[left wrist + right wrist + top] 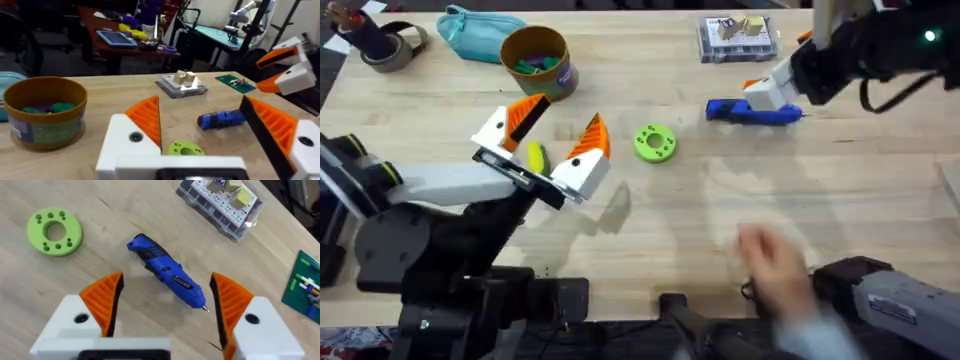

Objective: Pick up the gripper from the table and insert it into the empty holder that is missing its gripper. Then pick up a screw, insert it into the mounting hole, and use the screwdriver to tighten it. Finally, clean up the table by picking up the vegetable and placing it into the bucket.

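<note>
Teal pouch (478,33) and brown bucket (536,58) at upper left of the overhead frame, green bits inside the bucket. Lower down, left hand (548,150) spread wide over the tabletop (720,210), gripping nothing. Green ring (655,142) near centre. Blue screwdriver (752,112) lying flat right of centre. Right hand (165,305) wide open above the screwdriver, empty. Clear parts box (738,38) at upper right.

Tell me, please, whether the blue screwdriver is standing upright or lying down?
Lying down: the screwdriver rests flat on the table, between the right end effector's open fingers.
</note>
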